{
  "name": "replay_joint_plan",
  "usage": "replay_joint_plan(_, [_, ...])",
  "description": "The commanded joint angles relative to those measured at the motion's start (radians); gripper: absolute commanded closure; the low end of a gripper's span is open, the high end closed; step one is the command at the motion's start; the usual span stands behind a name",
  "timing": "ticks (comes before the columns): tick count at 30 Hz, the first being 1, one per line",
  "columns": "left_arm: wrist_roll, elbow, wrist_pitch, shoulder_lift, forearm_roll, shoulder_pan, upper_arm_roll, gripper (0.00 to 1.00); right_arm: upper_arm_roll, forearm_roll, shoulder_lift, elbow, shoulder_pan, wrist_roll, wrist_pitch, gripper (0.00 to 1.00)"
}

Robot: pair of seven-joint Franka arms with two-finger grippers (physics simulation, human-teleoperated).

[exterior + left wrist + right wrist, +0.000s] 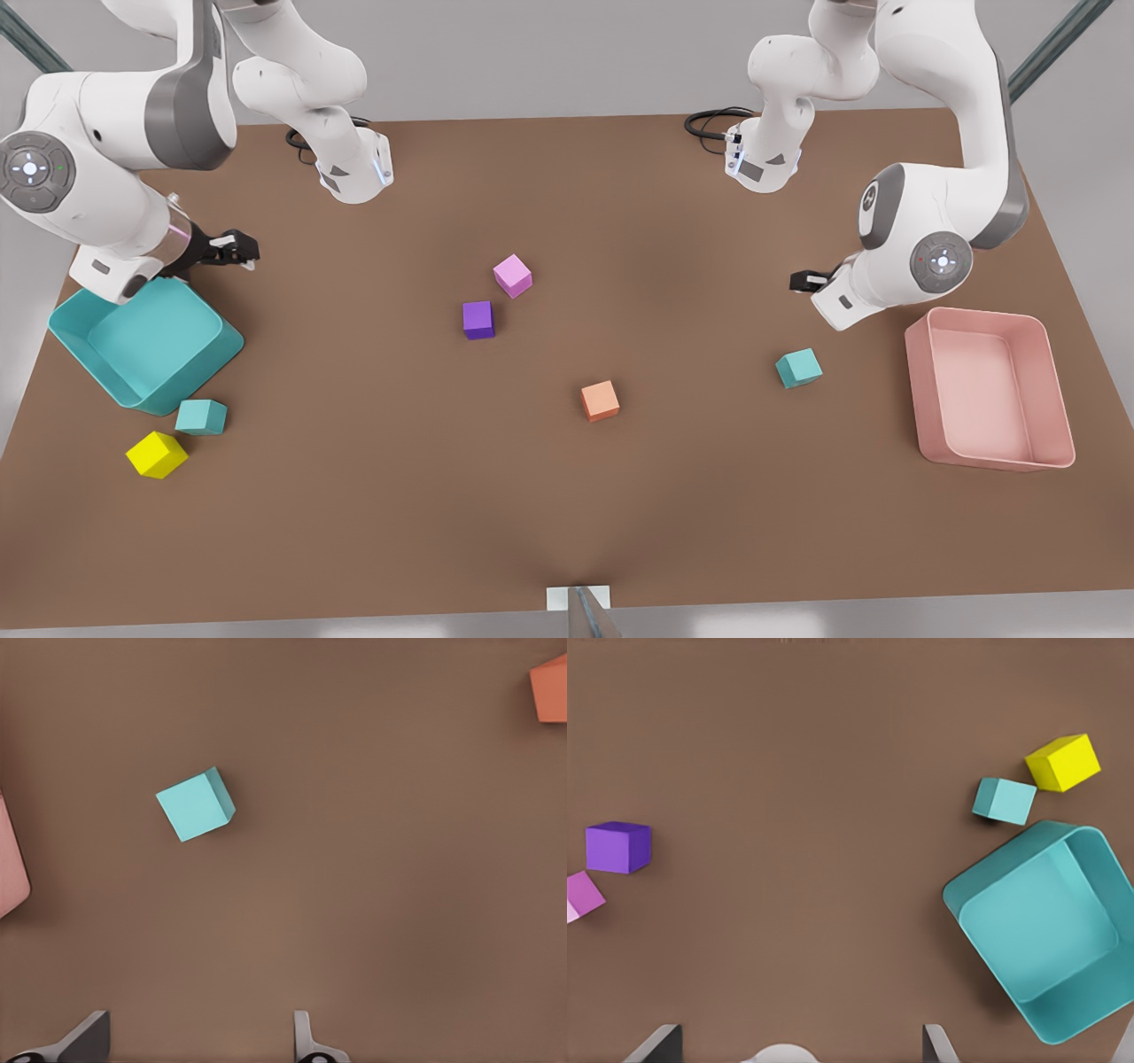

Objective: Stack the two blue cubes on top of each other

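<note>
Sitting on the brown table [567, 496], the teal tray [133, 372] at the front view's left and the pink tray [1059, 408] at its right hold no cubes. One blue cube [201, 416] lies just beside the teal tray's near corner, close to the yellow cube [156, 455]; the other blue cube [798, 368] sits between the orange cube [600, 400] and the pink tray, well apart from the first. Both rest flat, each turned at a slight angle to the table edge; as cubes they have no long axis. The right gripper [237, 249] hangs above the table by the teal tray, its fingers [656, 1045] spread and empty. The left gripper [804, 281] hovers near the pink tray, fingers [84, 1041] apparently parted, though just their tips show. The purple cube [477, 320] and pink cube [513, 276] sit mid-table.
</note>
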Motion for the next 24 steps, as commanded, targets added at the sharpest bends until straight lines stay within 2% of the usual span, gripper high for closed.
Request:
replay_joint_plan(1, [-0.035,0.000,0.002,0.000,0.000,0.001,0.000,0.00,-0.001,0.005,0.001,0.000,0.005,-0.031,0.006,0.00])
replay_joint_plan(7, [-0.038,0.000,0.002,0.030,0.000,0.001,0.000,0.00,-0.005,-0.078,0.193,0.051,-0.014,-0.102,0.088,0.00])
replay_joint_plan(14, [-0.035,0.018,0.004,0.073,-0.027,0.036,0.002,0.00,-0.007,-0.064,0.313,-0.106,-0.176,-0.165,0.465,0.00])
replay_joint_plan(19, [0.004,0.011,0.033,0.072,-0.024,0.044,0.002,0.00,-0.005,-0.034,0.403,-0.109,-0.233,-0.163,0.572,0.00])
replay_joint_plan(24, [0.005,0.011,0.033,0.072,-0.024,0.044,0.002,0.00,-0.007,-0.014,0.483,-0.052,-0.259,-0.154,0.576,0.00])
